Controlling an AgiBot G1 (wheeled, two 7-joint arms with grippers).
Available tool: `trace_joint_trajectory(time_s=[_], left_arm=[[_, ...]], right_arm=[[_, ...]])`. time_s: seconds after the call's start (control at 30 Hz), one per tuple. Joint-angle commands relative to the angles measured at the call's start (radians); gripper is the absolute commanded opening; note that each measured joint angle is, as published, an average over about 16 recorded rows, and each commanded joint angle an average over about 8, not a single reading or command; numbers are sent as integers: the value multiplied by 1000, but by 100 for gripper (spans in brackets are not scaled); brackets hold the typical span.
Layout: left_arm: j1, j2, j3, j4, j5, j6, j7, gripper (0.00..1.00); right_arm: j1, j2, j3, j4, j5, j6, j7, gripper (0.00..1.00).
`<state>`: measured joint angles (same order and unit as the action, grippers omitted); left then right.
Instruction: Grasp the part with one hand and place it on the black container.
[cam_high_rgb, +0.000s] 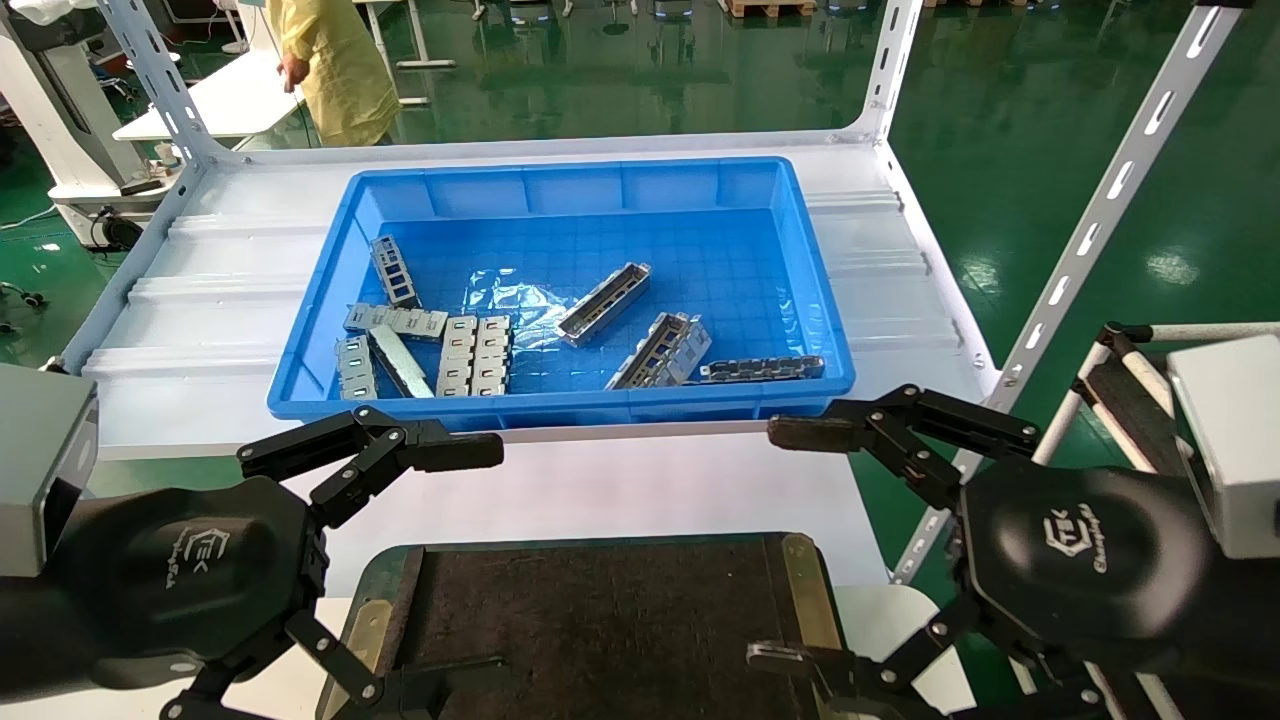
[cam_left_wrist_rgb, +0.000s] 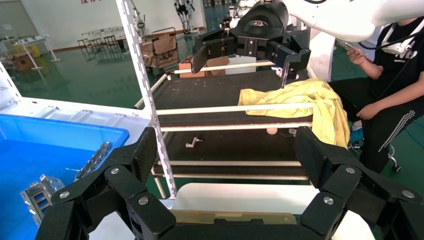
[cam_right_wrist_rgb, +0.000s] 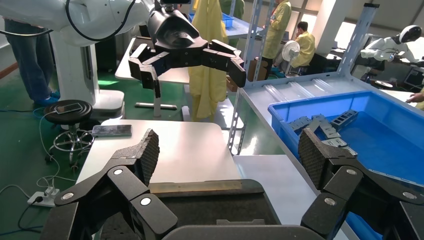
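head view shows a big white table (cam_high_rgb: 200, 330) with a blue bin (cam_high_rgb: 800, 300) sitting on it at about 12 o'clock. next comes the black container (cam_high_rgb: 600, 620), a flat tray with a rough dark mat, down at 6 o'clock, near the bin but not touching it. the left gripper (cam_high_rgb: 455, 570) hangs at about 8 o'clock by the tray's left edge, and its fingers (cam_high_rgb: 455, 452) are spread wide with nothing between them. the right gripper (cam_high_rgb: 790, 545) hangs at about 4 o'clock by the tray's right edge, fingers also wide apart and holding nothing. inside the bin lie many grey metal pieces. the part (cam_high_rgb: 603, 303), a slim silver channel with a row of small holes, lies on the bin floor near the middle, tilted, with its far end pointing to about 1 o'clock. a thin dark chain strip (cam_high_rgb: 762, 369) lies by the bin's near wall at 4 o'clock from the part.
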<state>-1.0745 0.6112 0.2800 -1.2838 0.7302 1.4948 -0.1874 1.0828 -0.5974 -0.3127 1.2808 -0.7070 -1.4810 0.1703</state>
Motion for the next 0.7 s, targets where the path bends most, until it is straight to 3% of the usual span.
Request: trace_joint_trajectory(time_s=[0.03,0.7], left_arm=[[0,0,0,0,0,0,0,100],[0,0,0,0,0,0,0,100]], right_arm=[[0,0,0,0,0,0,0,100],[0,0,0,0,0,0,0,100]])
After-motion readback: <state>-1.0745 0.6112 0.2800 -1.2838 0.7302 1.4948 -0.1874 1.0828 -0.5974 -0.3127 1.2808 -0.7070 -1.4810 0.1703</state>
